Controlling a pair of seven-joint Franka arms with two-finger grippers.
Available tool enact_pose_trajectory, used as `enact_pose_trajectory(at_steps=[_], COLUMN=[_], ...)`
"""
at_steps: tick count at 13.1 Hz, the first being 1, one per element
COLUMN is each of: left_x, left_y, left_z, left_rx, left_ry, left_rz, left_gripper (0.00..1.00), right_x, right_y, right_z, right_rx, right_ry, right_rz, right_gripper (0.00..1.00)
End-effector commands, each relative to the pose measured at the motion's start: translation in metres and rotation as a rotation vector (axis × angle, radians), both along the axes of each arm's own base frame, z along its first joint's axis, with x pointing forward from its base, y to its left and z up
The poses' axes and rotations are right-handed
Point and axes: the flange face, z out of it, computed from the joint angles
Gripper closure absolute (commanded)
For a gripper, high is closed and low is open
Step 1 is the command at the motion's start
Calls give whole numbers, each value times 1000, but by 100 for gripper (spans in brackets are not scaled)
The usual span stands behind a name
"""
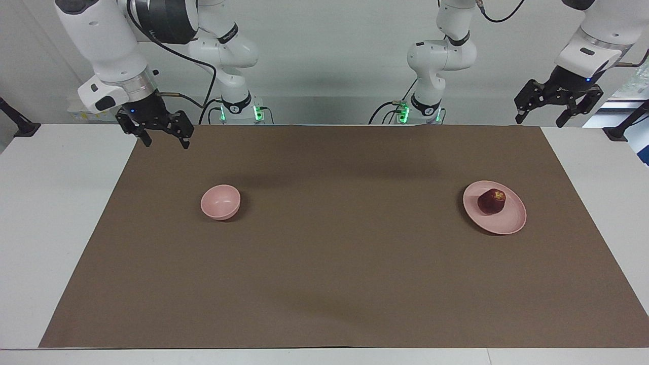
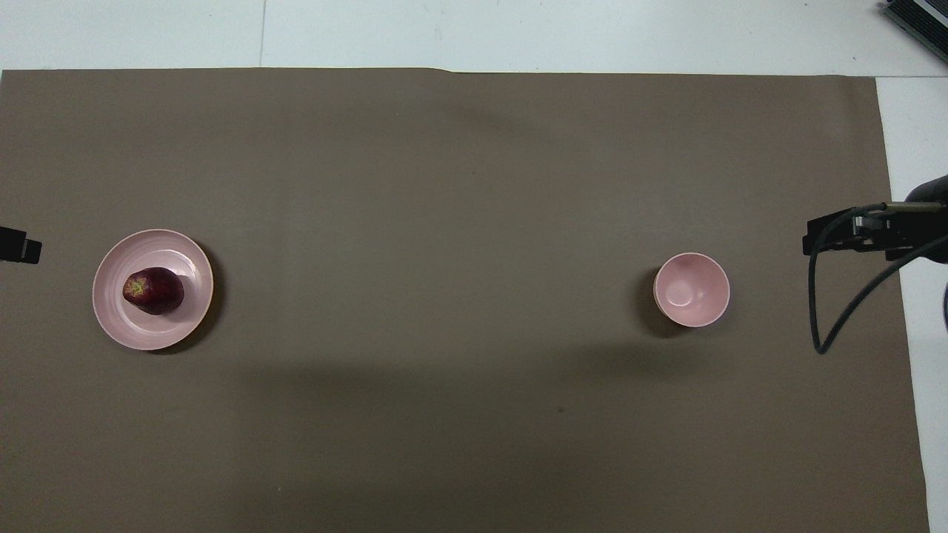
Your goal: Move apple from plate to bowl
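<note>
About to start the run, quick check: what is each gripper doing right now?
Left gripper: open, holding nothing, raised at the left arm's end of the table.
Right gripper: open, holding nothing, raised at the right arm's end.

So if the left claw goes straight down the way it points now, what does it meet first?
Probably the table edge at the left arm's end. The open left claw hangs there, apart from the plate and apple, though depth is unclear.

Apple on plate, bowl well apart
</note>
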Motion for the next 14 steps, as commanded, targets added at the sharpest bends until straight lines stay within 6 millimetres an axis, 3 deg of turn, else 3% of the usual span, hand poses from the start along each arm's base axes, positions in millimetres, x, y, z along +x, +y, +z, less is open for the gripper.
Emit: enact_pose_trajectory(at_steps=[1, 14], left_x=[5, 0], left_y=[2, 0], left_z=[6, 10], left_rx=[-4, 0], left_ry=[-12, -16], left_rz=[6, 6], left_gripper=[0, 0], right_x=[-2, -3], right_y=[1, 6], right_z=[3, 3], right_rx=[0, 8], right_ry=[-7, 2], right_rz=[-6, 4], right_gripper=[0, 0])
